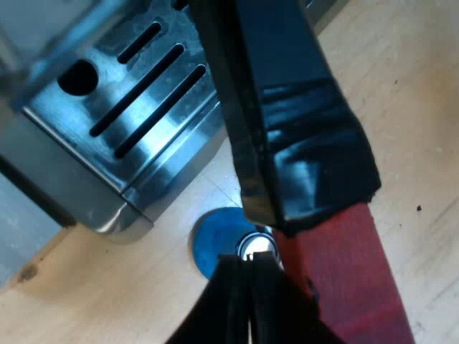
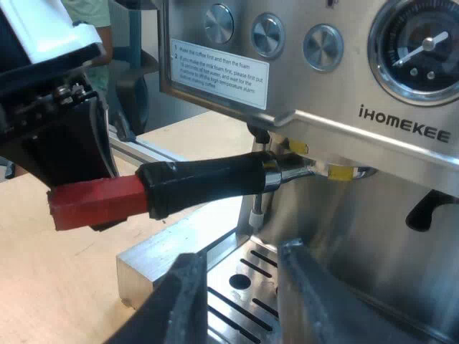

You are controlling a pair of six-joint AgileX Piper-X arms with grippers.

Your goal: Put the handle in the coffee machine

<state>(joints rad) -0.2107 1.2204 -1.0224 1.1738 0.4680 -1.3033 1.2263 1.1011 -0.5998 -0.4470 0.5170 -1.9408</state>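
Where the group head (image 2: 343, 162) sits under the front panel, one portafilter (image 2: 310, 167) is seen set into the iHOMEKEE espresso machine (image 2: 344, 236). Its single black handle (image 2: 208, 179) points outward and finishes in a red end (image 2: 97, 202). Two yellow marks (image 2: 297, 147) are counted at the collar above it.

The left gripper (image 1: 247, 261) is found at that red end. Its fingers are pressed together with only a thin seam between them and are laid against the handle's side rather than around it. The right gripper (image 2: 242, 252) is held over the drip tray (image 2: 150, 265), its two fingers set well apart with nothing between them.

On the panel three round metal knobs (image 2: 267, 33) and one pressure gauge (image 2: 423, 46) are counted. "iHOMEKEE" is printed below the gauge. One white label (image 2: 219, 64) is fixed under the knobs and carries two numbered lines. The first can be read as "Make the coffee first and then the foam"; the second cannot be read whole.

In the left wrist view three long slots (image 1: 140, 89) and one round hole (image 1: 77, 77) are counted in the tray. One blue tamper (image 1: 211, 240) is seen on the wooden table (image 1: 401, 72), near the tray's corner.
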